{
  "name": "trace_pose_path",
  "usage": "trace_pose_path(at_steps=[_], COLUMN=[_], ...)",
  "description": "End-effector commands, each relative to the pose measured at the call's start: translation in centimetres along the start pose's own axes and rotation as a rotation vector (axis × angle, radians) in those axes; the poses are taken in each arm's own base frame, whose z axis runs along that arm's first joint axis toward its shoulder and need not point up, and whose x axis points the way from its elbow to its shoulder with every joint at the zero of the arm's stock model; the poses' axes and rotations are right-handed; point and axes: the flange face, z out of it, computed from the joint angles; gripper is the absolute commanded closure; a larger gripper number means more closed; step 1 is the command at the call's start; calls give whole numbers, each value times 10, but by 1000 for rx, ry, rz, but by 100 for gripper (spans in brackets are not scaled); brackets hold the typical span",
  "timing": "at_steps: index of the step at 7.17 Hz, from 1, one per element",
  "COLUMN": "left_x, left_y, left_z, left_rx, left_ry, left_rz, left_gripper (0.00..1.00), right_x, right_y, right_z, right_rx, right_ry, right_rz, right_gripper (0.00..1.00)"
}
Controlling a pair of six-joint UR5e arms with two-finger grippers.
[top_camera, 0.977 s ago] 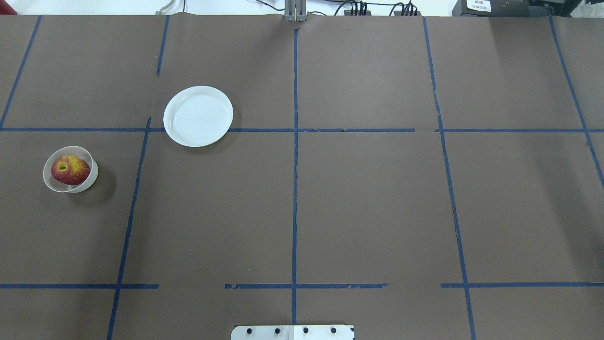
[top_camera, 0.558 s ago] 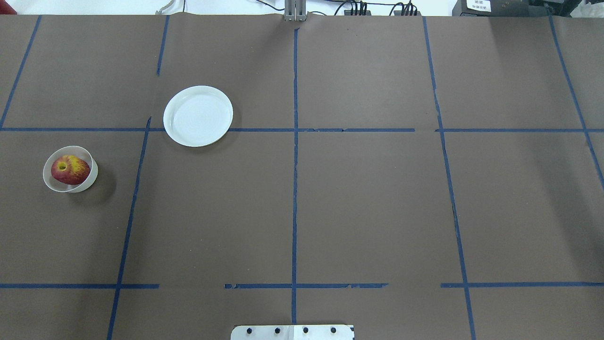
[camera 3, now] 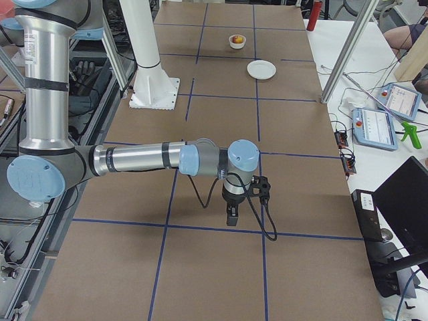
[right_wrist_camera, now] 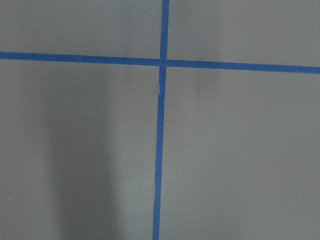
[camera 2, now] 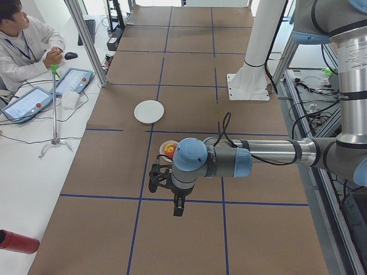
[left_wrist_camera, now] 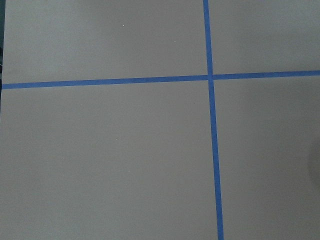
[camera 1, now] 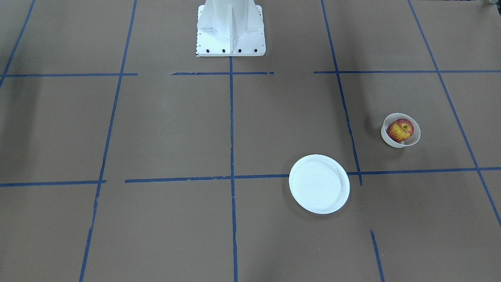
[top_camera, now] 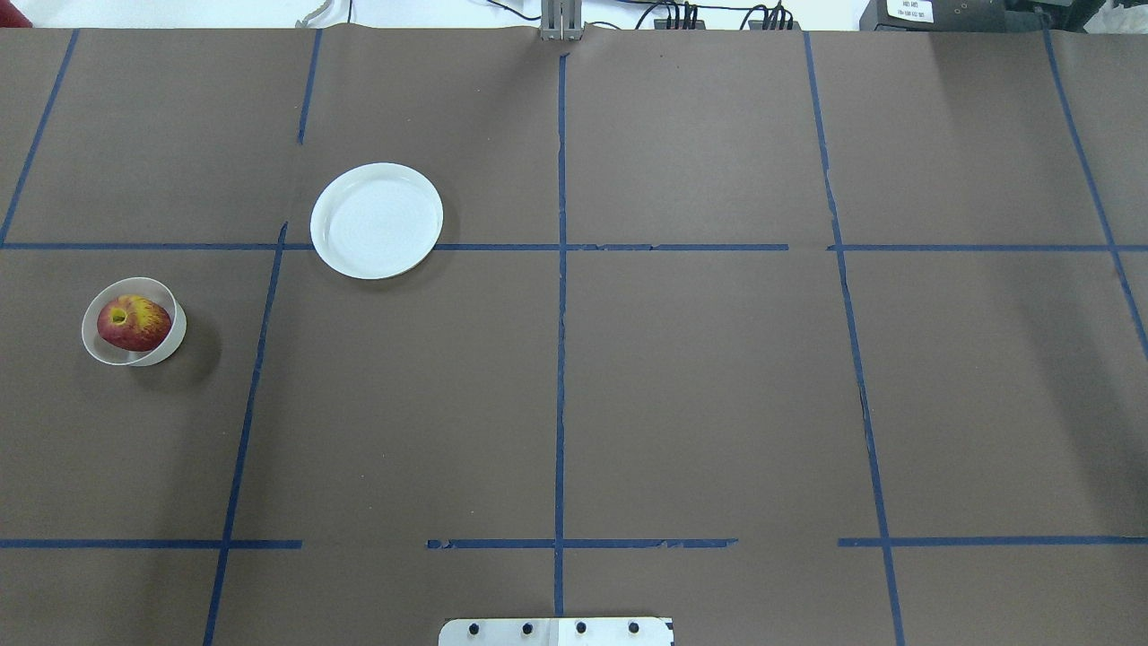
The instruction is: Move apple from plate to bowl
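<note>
The red and yellow apple (top_camera: 134, 322) lies inside the small off-white bowl (top_camera: 97, 348) at the table's left; both also show in the front view, the apple (camera 1: 400, 130) in the bowl (camera 1: 391, 142). The flat white plate (top_camera: 377, 220) is empty, up and to the right of the bowl. My left gripper (camera 2: 179, 203) shows only in the exterior left view, pointing down, well back from the bowl. My right gripper (camera 3: 232, 215) shows only in the exterior right view, far from both. I cannot tell whether either is open or shut. Both wrist views show only brown paper and blue tape.
The robot's white base (camera 1: 231, 29) stands at the table's near middle edge. An operator (camera 2: 23, 46) sits at a side desk with tablets (camera 2: 71, 80). A red canister (camera 2: 17, 242) lies on the desk. A metal pole (camera 2: 86, 40) stands at the table's edge.
</note>
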Motion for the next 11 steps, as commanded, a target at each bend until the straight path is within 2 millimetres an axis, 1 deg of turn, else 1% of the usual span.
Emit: trace_pose_path(at_steps=[1, 2, 3, 4, 5, 6, 7, 8, 9, 11], left_x=[12, 19, 37, 43, 42, 36, 36, 39, 36, 37], left_y=[-6, -9, -15, -21, -20, -15, -14, -14, -9, -10], left_z=[-9, -7, 10, 16, 17, 21, 21, 17, 18, 20], left_rx=[11, 6, -35, -46, -50, -59, -60, -53, -56, -59], left_ry=[0, -2, -4, -3, -4, -14, -8, -7, -5, 12], left_rz=[-10, 5, 52, 76, 76, 70, 70, 73, 55, 55], left_gripper=[0, 0, 0, 0, 0, 0, 0, 0, 0, 0], right_x=[0, 0, 0, 0, 0, 0, 0, 0, 0, 0], right_y=[0, 0, 0, 0, 0, 0, 0, 0, 0, 0], right_z=[0, 0, 0, 0, 0, 0, 0, 0, 0, 0], right_rx=[1, 0, 1, 0, 0, 0, 0, 0, 0, 0], right_ry=[0, 0, 0, 0, 0, 0, 0, 0, 0, 0], right_rz=[-1, 0, -1, 0, 0, 0, -1, 0, -1, 0], right_gripper=[0, 0, 0, 0, 0, 0, 0, 0, 0, 0])
